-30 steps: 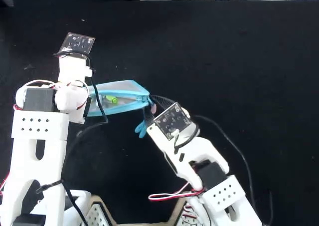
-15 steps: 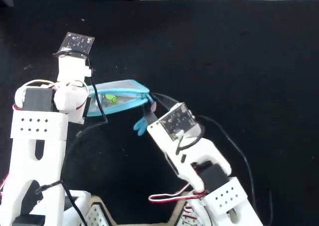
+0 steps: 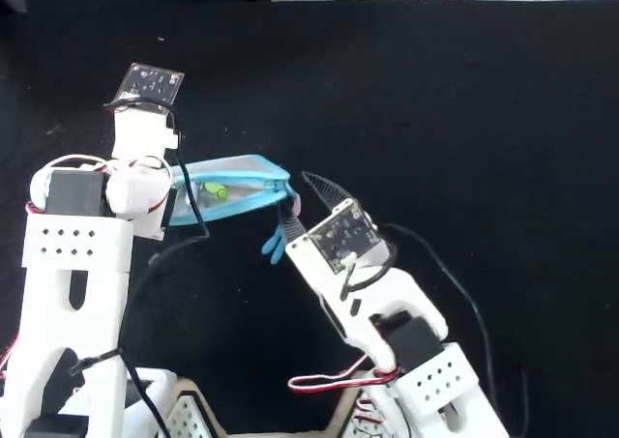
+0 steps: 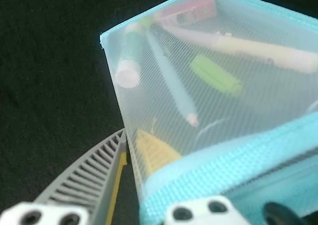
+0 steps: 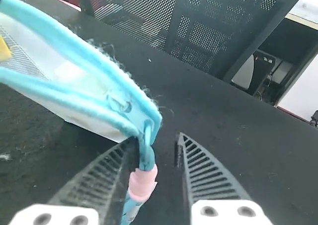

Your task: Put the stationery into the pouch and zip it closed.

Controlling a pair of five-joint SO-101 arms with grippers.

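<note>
The pouch (image 3: pixel 232 189), a see-through mesh one with a light blue edge, was held up off the black table (image 3: pixel 464 119) between the two arms, its long side running from one arm to the other. The left gripper (image 4: pixel 124 155) was clamped on the end of the pouch nearest to it, with the mesh side of the pouch against its ribbed grey finger (image 4: pixel 89 185). Through the mesh the stationery was plainly inside: a blue pen (image 4: pixel 171 81), a pale yellow pen (image 4: pixel 258 51), a small green piece (image 4: pixel 216 76), a stick with a white cap (image 4: pixel 128 68) and something pink (image 4: pixel 186 9) at the far end. The right gripper (image 5: pixel 156 141) stood at the other end of the pouch with its jaws apart, closed on nothing. The zipper pull (image 5: pixel 144 153) hung from that corner in the gap between the jaws, lying against one black finger (image 5: pixel 107 178), and a pink bead (image 5: pixel 141 181) sat lower on the cord. Whether the zip was shut all the way could not be told. A black mesh chair (image 5: pixel 218 26) stood beyond the table.
</note>
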